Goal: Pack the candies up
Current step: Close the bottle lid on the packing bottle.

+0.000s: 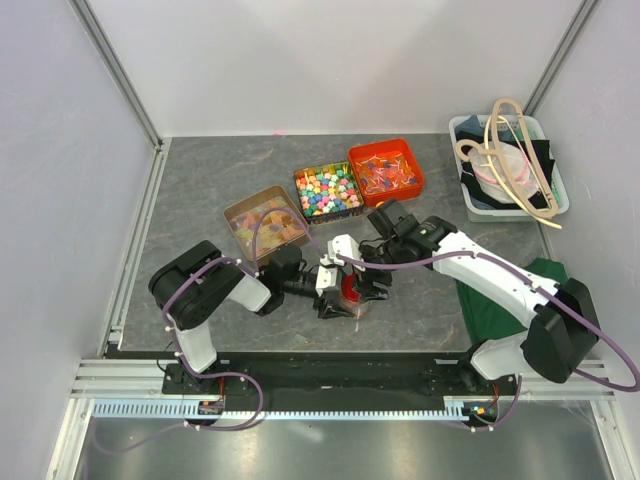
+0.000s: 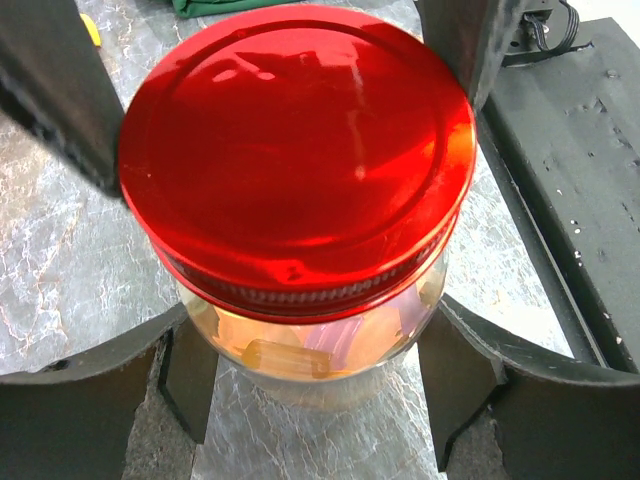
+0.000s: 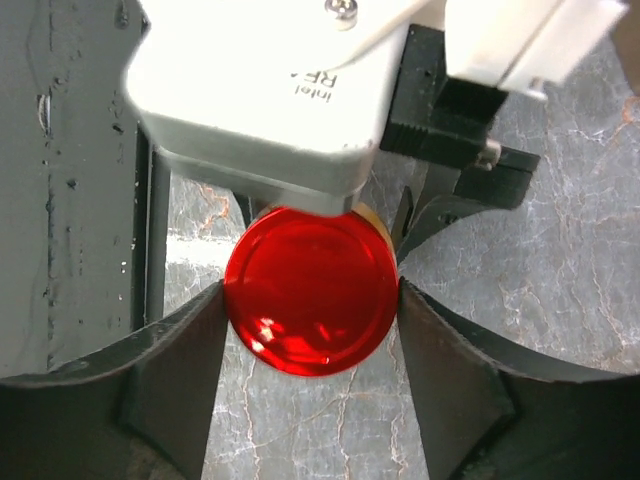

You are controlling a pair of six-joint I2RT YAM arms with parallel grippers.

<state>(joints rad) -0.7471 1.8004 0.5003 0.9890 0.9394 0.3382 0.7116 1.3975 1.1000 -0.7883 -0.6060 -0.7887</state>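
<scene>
Pale pastel flat candies point(image 2: 285, 357) inside clear glass jar point(image 2: 400, 335), red metal lid point(image 2: 300, 150) on, standing on tabletop point(image 1: 200, 170). Left hand point(image 2: 315, 380) clamps glass body (slick, breakable: hold low). Right hand point(image 3: 311, 290) straddles lid; grip unclear.

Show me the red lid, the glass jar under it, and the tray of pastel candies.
red lid point(image 2: 300, 160): left wrist view, top centre.
glass jar point(image 2: 310, 350): left wrist view, side wall below lid.
tray of pastel candies point(image 1: 248, 200): top view, far-left rim.

Bright, even overhead light; soft short shadows; white glare streaks on red lid point(image 2: 300, 160); wrist views sharp
</scene>
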